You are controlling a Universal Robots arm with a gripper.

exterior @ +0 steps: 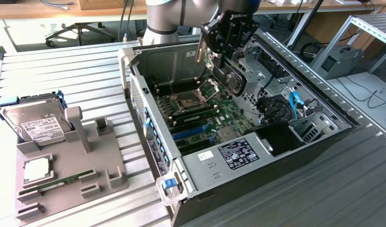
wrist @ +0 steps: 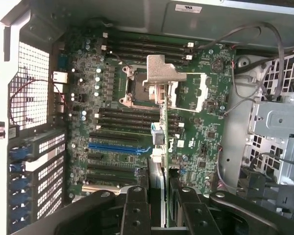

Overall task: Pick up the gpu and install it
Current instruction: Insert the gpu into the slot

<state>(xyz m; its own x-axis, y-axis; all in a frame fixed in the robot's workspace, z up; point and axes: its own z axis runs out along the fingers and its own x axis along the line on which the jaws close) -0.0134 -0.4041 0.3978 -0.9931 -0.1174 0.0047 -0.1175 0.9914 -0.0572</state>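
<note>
On the exterior view's left, the hard drive (exterior: 35,124) and memory stick (exterior: 57,182) sit in the grey holder (exterior: 95,163) on the counter (exterior: 73,71). In the middle lies the open computer case (exterior: 243,163). Above its motherboard (exterior: 199,111) my hand (exterior: 227,56) is clamped on the gpu (exterior: 235,80), edge-on between my fingers (wrist: 136,210), held off the board. In the wrist view it hangs over the processor socket (wrist: 137,88), beside the blue slot (wrist: 118,147), not above it. If I descend tilted or off-line, the card edge could strike the socket, or its bracket could catch the case wall.

I count 1 gpu (exterior: 234,79), 1 hard drive (exterior: 35,124), 1 memory stick (exterior: 57,182), 1 computer case (exterior: 209,165).
</note>
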